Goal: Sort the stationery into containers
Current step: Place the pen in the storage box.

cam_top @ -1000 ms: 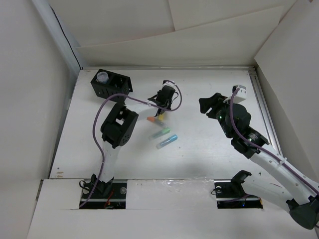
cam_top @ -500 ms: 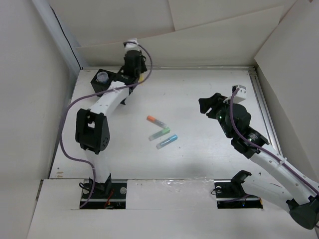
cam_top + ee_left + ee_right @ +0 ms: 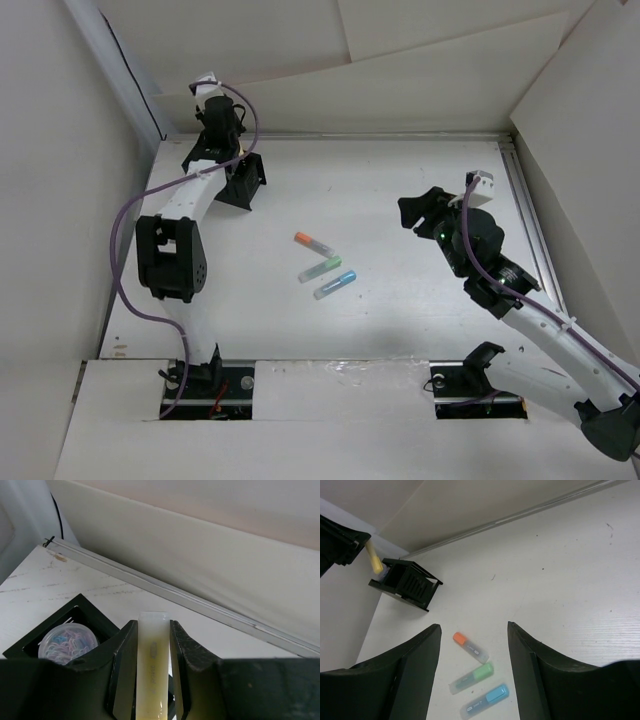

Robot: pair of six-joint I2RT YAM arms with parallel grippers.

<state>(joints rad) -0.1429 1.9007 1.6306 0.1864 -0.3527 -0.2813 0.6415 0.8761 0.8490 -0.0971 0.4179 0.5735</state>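
L claw is clenched across the barrel of the yellow highlighter, w/ the black mesh organiser just below-left of its tips (light, stiff, slick plastic, so a side-grip mid-barrel suits), while R claw gapes empty.

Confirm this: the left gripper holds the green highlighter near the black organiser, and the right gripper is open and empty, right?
Not quite. The left wrist view shows that the highlighter in the left gripper is yellow, not green. The rest stands: it is near the black organiser, and the right gripper is open and empty.
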